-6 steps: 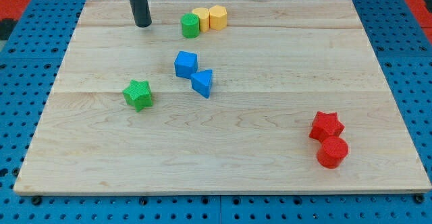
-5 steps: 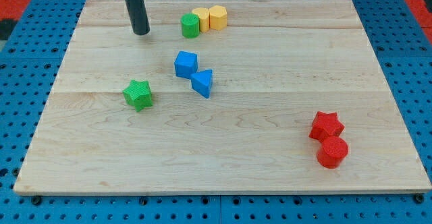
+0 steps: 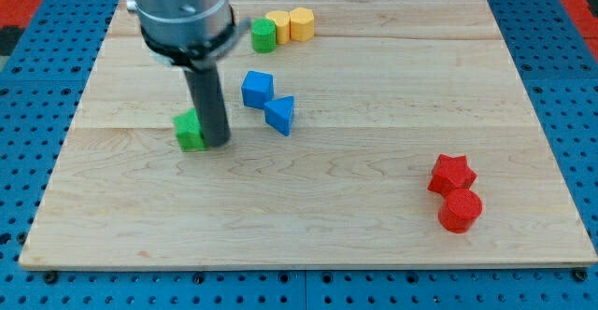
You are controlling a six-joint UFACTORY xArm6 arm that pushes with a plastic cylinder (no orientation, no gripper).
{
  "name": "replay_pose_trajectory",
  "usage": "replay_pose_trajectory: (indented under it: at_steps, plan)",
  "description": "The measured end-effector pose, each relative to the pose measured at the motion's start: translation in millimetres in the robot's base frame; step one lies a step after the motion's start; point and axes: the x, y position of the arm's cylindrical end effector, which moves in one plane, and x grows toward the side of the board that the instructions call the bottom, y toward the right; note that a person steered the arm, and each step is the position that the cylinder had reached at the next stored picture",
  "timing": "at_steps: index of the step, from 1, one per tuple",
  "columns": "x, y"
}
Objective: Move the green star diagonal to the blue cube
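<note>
My tip [image 3: 217, 143] — a bare rod with no jaws to open or close — touches the green star's [image 3: 190, 131] right side, lower-left of the blue cube [image 3: 257, 89]. Contact made; next, a short repositioning push, probably.

Wooden board [image 3: 374, 207] on blue pegboard [image 3: 28, 161]

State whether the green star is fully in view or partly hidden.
Partly hidden. My tip stands at the green star's right side, and the rod covers that half; only its left part shows, left of the blue cube.
</note>
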Motion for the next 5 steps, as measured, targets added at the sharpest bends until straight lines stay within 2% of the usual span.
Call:
replay_pose_trajectory:
  at_steps: [1, 2, 3, 4, 5]
  plan:
    - [52, -11]
    - [12, -49]
    - [-74, -48]
    - [-134, -13]
    - [-159, -15]
